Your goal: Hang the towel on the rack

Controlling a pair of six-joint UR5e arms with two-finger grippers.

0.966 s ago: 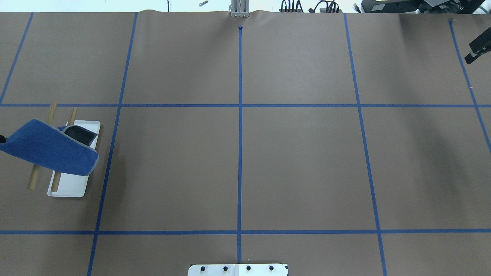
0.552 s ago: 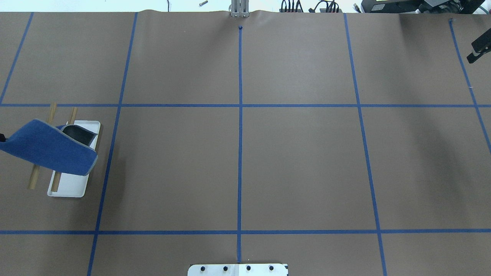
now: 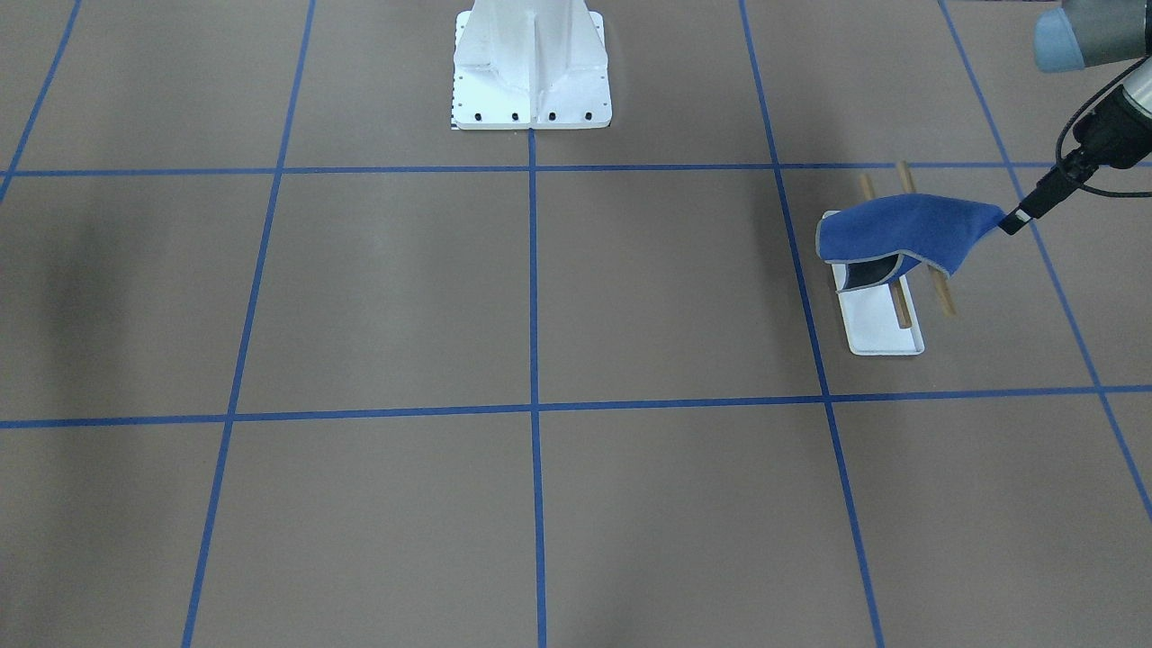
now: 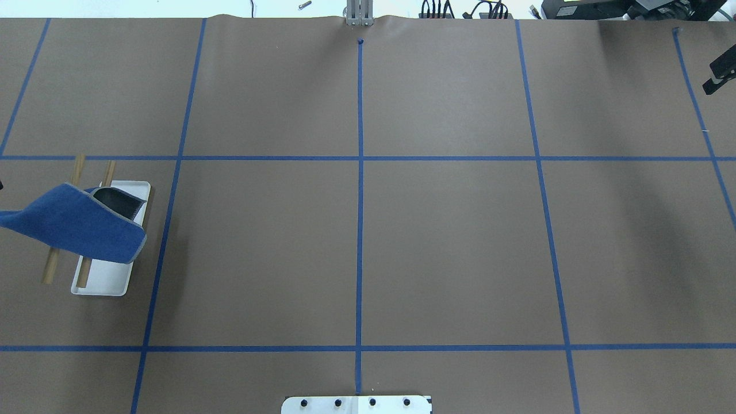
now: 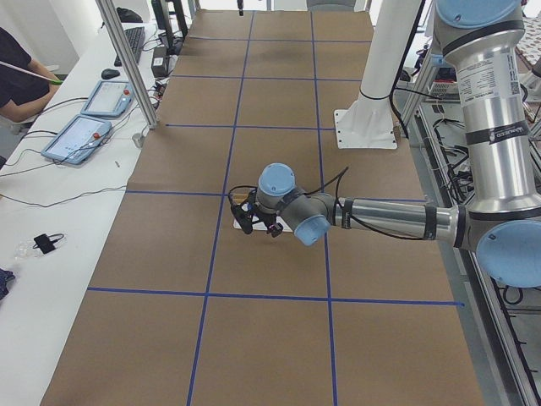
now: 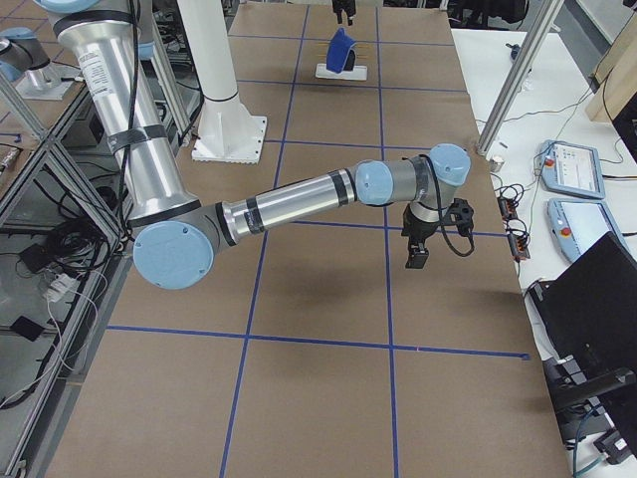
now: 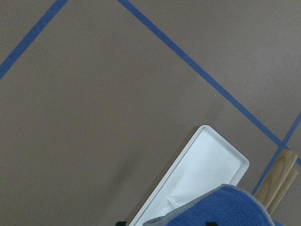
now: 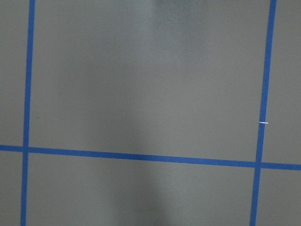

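Observation:
The royal-blue towel (image 3: 900, 236) lies draped over the rack's two tan wooden rods (image 3: 941, 293), and its grey-edged end hangs over the white tray base (image 3: 886, 335). My left gripper (image 3: 1015, 222) is opening at the towel's outer corner, beyond the rack's outer rod. In the overhead view the towel (image 4: 75, 224) covers the middle of the rods (image 4: 77, 167) above the base (image 4: 106, 279), and the left gripper is off the frame's left edge. The left wrist view shows the towel (image 7: 225, 209) above the base (image 7: 200, 172). My right gripper (image 4: 719, 75) hovers far away at the table's right; it is open.
The white bolted pedestal (image 3: 531, 67) stands at the robot's side of the table. Blue tape lines (image 4: 360, 158) divide the brown table cover into squares. In the exterior left view, control tablets (image 5: 80, 135) lie on the side bench.
The outer end of the towel has hardly moved, and the cloth lies much as before across the rods. The right gripper has drifted slightly towards the right edge.

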